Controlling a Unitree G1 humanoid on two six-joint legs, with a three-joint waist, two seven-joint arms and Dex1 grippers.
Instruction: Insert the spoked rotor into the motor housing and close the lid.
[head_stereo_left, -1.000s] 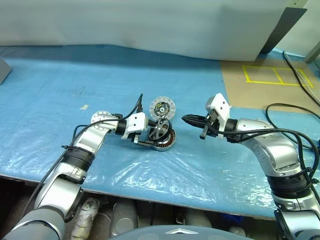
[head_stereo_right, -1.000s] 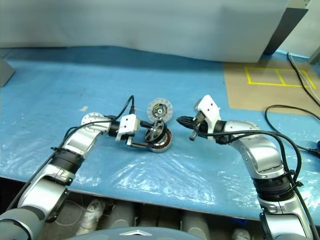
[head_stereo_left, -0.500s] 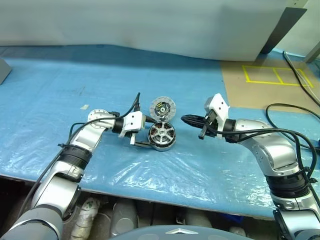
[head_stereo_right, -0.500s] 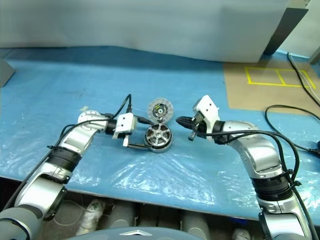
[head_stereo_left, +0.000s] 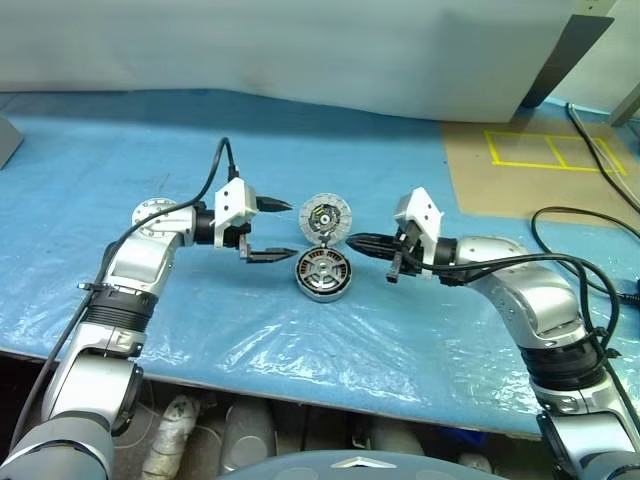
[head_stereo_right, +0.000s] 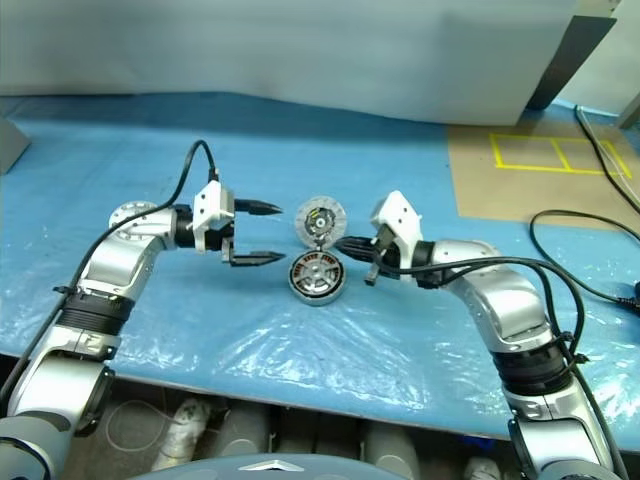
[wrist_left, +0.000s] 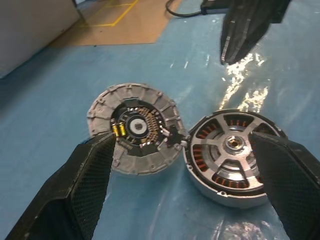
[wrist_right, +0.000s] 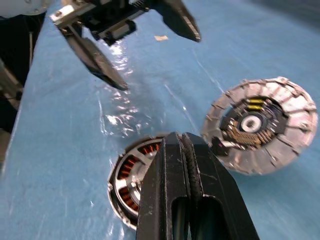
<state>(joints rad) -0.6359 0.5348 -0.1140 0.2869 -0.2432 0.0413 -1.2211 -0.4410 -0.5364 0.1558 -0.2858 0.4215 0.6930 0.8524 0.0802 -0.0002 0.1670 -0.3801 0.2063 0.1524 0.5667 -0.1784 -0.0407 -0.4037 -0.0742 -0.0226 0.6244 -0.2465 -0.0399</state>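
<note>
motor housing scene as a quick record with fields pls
motor housing: shallow round silver casing, copper windings inside, on the blue sheet
spoked rotor: grey wheel-like part seated flat in the housing
lid: round silver-white segmented disc, beside the housing, not fitted
left gripper: open, empty, above the sheet
right gripper: shut, empty, tip near the lid

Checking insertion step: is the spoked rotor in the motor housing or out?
In. The spoked rotor lies flat inside the motor housing, copper windings showing between its spokes.
</note>
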